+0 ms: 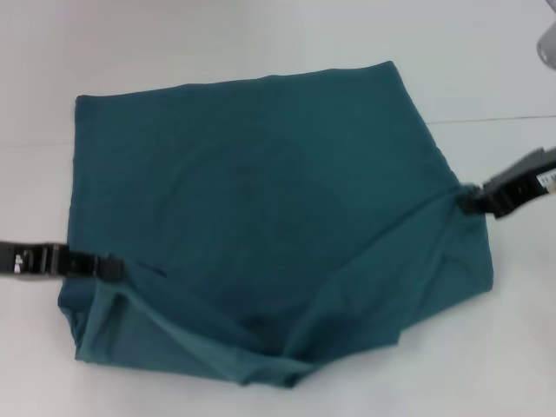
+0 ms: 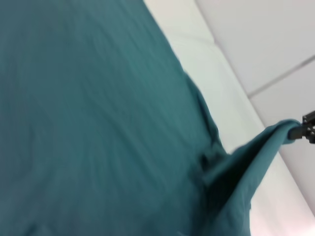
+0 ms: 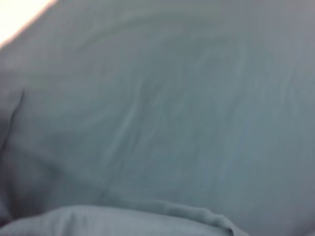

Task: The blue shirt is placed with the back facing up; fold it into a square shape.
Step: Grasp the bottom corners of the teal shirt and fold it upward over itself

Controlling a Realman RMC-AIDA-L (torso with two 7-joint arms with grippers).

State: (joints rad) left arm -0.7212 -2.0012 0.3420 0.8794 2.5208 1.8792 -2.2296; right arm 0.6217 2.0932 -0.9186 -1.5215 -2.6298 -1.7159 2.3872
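Both grippers, left gripper (image 1: 111, 267) and right gripper (image 1: 470, 200), pinch the blue shirt (image 1: 261, 208).

Light: bright, even, overhead.
Shadows: faint under the blue shirt (image 1: 261, 208) folds.
Focus: head view soft; both wrist views heavily blurred.

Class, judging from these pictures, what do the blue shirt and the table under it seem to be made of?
The blue shirt looks like soft matte knit fabric: it creases and drapes where the left gripper and right gripper pinch it. The table seems smooth, hard and white, perhaps laminate.
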